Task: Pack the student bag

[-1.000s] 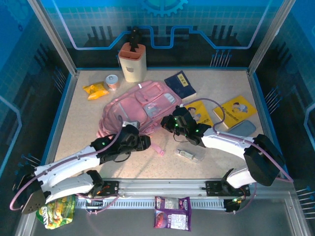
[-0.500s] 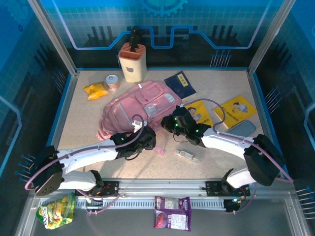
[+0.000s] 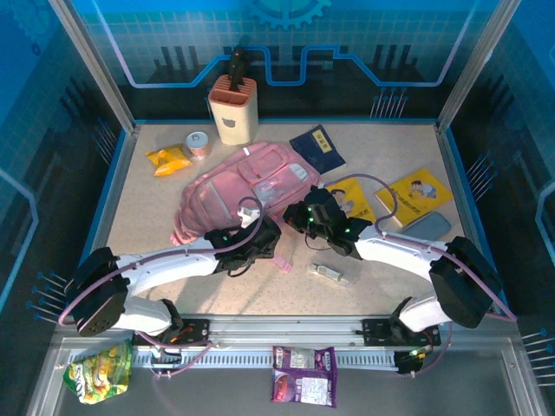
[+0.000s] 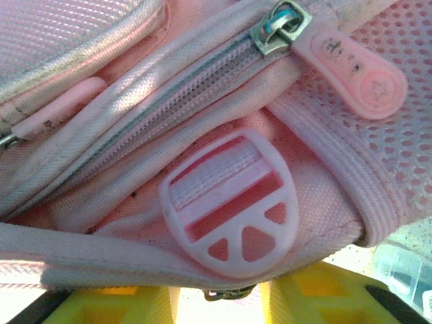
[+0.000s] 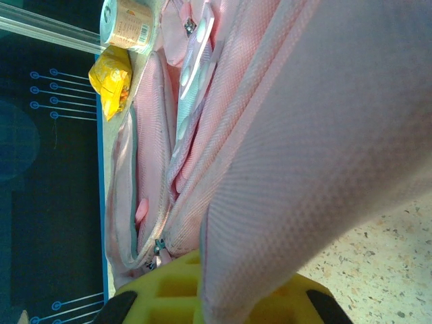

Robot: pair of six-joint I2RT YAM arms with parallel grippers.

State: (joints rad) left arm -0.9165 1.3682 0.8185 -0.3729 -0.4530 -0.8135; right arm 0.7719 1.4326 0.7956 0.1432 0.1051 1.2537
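The student bag (image 3: 243,186), a soft pink backpack, lies flat mid-table. My left gripper (image 3: 263,243) sits at its near edge. In the left wrist view the bag (image 4: 223,88) hangs over my yellow fingers (image 4: 317,297), with a pink strap buckle (image 4: 229,202) and a pink zip pull (image 4: 354,64) close above. The left gripper (image 4: 219,297) is open, and a small metal zip piece hangs in the gap. My right gripper (image 3: 297,214) is at the bag's right near corner. It is shut (image 5: 216,290) on a fold of the bag's fabric (image 5: 304,135).
Behind the bag stand a beige knife block (image 3: 234,108), a can (image 3: 199,143) and a yellow snack pack (image 3: 167,159). A dark blue book (image 3: 318,149), yellow books (image 3: 421,192) and a grey case (image 3: 425,225) lie right. A clear packet (image 3: 336,274) lies near front.
My left arm has stretched rightward along the bag's near edge, up to the bag, and its jaws have narrowed. The right arm has held still on the fabric.
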